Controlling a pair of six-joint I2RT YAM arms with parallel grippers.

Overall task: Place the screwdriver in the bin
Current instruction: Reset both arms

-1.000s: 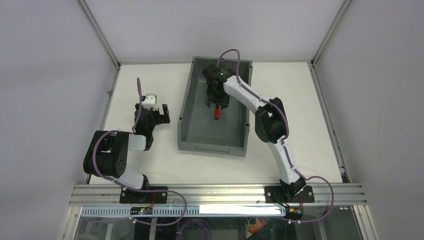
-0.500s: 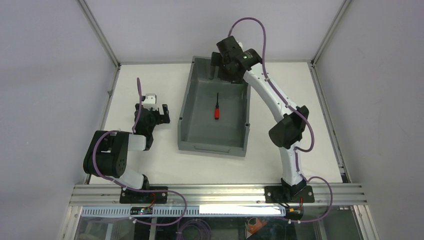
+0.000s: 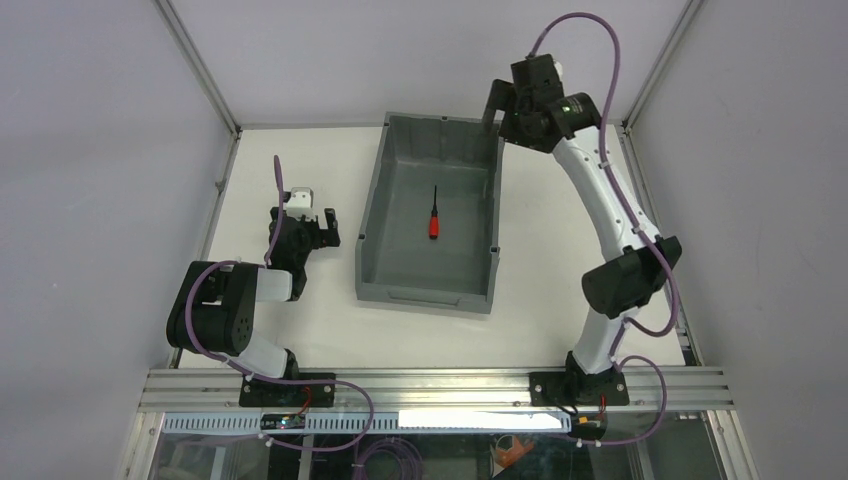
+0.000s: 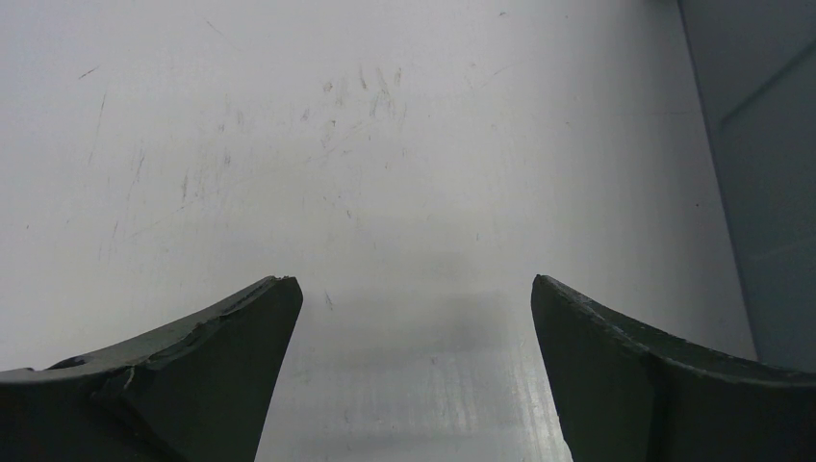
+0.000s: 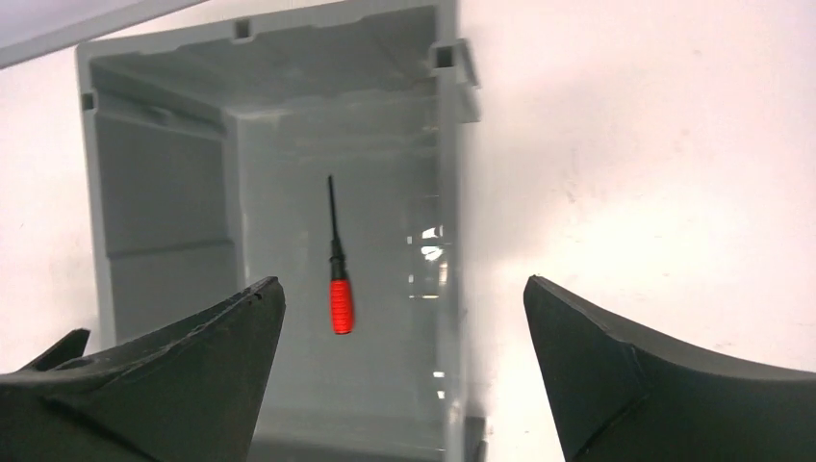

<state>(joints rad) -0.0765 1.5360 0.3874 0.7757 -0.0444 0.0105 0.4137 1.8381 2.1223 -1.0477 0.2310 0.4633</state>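
Note:
The screwdriver (image 3: 434,218), red handle and thin black shaft, lies flat on the floor of the grey bin (image 3: 375,205). In the right wrist view the screwdriver (image 5: 339,279) lies alone inside the bin (image 5: 164,202), far below the jaws. My right gripper (image 3: 510,103) hangs high over the bin's far right corner, open and empty; its fingers (image 5: 192,375) frame the view, with the right gripper (image 5: 404,289) wide apart. My left gripper (image 3: 300,232) rests low over the table left of the bin, open, and in its wrist view the left gripper (image 4: 414,284) holds nothing.
The white table (image 3: 560,260) surrounds the bin, with metal frame posts at its back corners. The bin's outer wall (image 4: 770,173) shows at the right edge of the left wrist view. A metal rail (image 3: 430,385) runs along the near edge by the arm bases.
My right gripper let go of the screwdriver, which now lies on the bin floor, then rose and swung back to the right beyond the bin's far corner. The left arm has not moved.

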